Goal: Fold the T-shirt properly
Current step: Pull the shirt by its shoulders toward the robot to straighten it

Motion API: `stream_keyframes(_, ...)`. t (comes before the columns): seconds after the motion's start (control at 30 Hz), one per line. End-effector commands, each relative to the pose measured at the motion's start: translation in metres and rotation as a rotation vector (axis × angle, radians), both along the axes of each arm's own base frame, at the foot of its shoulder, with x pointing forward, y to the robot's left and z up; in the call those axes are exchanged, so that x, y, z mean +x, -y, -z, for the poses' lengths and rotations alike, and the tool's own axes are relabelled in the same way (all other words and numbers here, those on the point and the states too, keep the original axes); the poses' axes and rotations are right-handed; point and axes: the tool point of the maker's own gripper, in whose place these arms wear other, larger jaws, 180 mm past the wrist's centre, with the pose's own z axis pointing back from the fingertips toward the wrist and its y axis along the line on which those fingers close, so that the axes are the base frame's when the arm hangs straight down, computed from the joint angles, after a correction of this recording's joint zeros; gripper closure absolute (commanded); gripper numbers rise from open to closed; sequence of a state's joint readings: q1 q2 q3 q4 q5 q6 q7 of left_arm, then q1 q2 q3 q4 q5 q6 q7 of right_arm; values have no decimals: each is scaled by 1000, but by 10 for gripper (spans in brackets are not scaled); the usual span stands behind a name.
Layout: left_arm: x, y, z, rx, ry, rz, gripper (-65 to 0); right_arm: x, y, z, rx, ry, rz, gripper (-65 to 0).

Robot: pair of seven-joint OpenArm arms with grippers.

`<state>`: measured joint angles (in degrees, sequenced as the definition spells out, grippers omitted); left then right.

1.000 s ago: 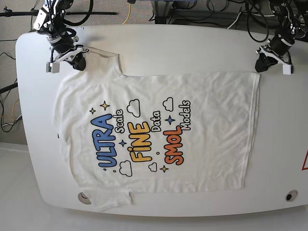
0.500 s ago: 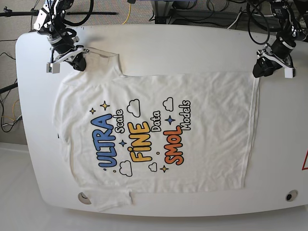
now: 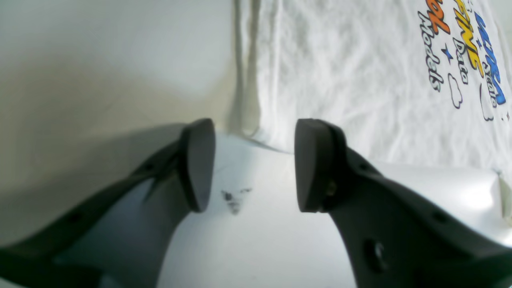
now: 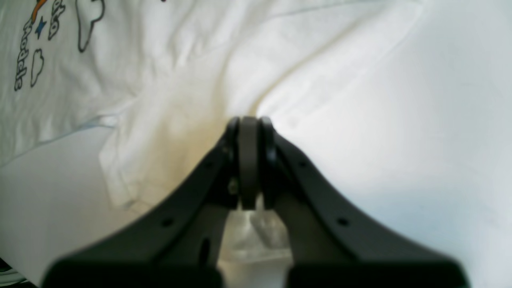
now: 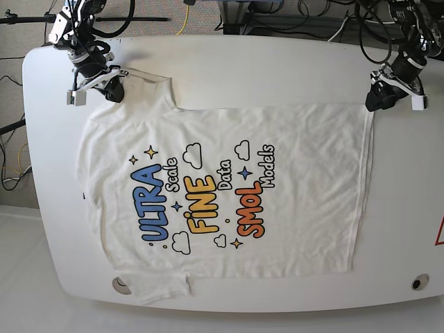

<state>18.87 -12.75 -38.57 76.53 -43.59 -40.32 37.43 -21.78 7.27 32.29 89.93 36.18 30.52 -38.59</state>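
The white T-shirt [image 5: 222,187] lies flat and print up on the white table [image 5: 277,62], collar toward the left. My right gripper [image 5: 113,90] is at the far sleeve, top left. In the right wrist view its fingertips [image 4: 249,160] are pressed together, and the sleeve cloth [image 4: 168,120] creases toward them. My left gripper [image 5: 374,100] is at the far corner of the hem, top right. In the left wrist view it [image 3: 256,168] stands open over bare table, with the hem edge [image 3: 250,80] just ahead and nothing between the fingers [image 3: 198,164].
Cables [image 5: 243,17] run behind the table's far edge. Round holes sit near the front edge at the right [image 5: 418,282] and the left [image 5: 119,284]. The near sleeve [image 5: 163,288] reaches almost to the front edge.
My left gripper has gone from shut to open at the hem corner and shifted slightly. The right gripper and the T-shirt have stayed put.
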Motion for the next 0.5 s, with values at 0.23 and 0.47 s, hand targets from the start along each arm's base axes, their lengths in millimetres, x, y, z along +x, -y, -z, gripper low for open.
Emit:
stream_keyframes(0.23,-4,-3,6,18,-48,15,0,-1,4,-1,-24,-9,-11,0)
stream_keyframes(0.47,-4,-5,4,27,-46,19,0,0,4,-4,-27,2,-18,0)
